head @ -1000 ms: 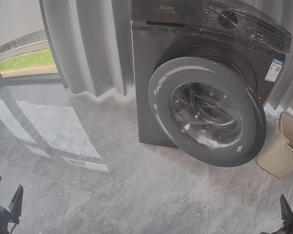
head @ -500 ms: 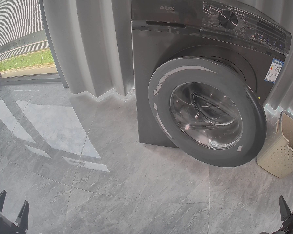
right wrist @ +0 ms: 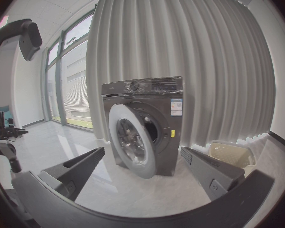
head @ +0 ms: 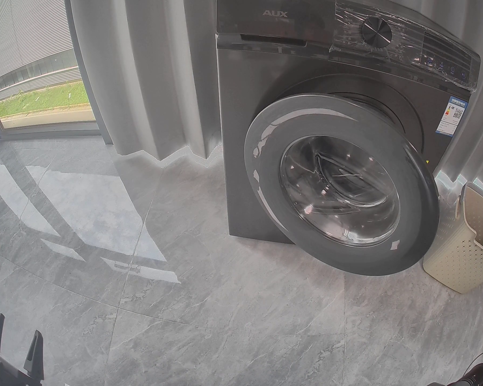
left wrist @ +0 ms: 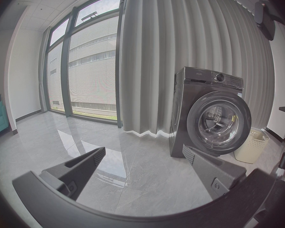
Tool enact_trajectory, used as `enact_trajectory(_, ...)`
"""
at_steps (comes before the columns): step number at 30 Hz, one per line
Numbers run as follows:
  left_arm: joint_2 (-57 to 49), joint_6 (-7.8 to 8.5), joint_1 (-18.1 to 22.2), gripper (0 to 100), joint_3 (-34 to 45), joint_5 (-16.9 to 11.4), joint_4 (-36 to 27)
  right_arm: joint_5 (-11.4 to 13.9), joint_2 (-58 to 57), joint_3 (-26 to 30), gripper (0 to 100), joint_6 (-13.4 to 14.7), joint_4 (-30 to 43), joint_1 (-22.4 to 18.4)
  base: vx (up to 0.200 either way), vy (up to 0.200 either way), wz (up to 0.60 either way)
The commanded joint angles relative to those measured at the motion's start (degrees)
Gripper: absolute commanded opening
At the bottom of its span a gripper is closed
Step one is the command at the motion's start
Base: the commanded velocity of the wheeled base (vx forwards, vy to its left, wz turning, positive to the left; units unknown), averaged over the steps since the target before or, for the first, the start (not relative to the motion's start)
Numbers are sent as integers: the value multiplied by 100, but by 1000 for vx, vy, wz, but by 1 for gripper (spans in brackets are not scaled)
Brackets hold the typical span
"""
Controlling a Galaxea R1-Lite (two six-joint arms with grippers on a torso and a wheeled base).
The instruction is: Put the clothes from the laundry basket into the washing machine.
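the dark grey front-loading washing machine (head: 284,65) stands on the glossy tiled floor (head: 198,306) against a pale curtain (head: 145,54). its round door (head: 338,188) is swung open toward the robot's left, so the drum mouth (head: 386,108) behind it looks easiest to reach from the right.

the cream perforated laundry basket (head: 461,253) sits on the floor just beside the machine, on its right. its bottom is hidden, so whether clothes lie inside cannot be told.

both hands hang low, well apart from machine and basket. the left hand (left wrist: 142,151) has its fingers spread with nothing between them, and the right hand (right wrist: 142,151) is likewise spread and empty.

clothes should be light, soft and limp. they will sag, trail and snag on the rim, so pinch a bunched fold near a garment's middle, not an edge. the thin plastic basket may slide or tip on that slick floor if tugged.
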State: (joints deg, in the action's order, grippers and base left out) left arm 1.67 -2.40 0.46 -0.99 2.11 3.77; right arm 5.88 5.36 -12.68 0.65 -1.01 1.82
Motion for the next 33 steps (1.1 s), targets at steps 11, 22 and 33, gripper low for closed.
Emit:
enact_trajectory(11,-158,-164,-38,100,81,-185,-43,942,4157,-51,100,32,-1498,117,0,0,0)
enact_trajectory(22,-158,-155,-38,100,81,-193,-60,889,5510,-780,100,-284,-1999,126,0,-109,0)
enact_trajectory(33,-158,-243,-38,100,72,-334,-51,907,5809,-877,100,261,-2087,1154,0,0,0)
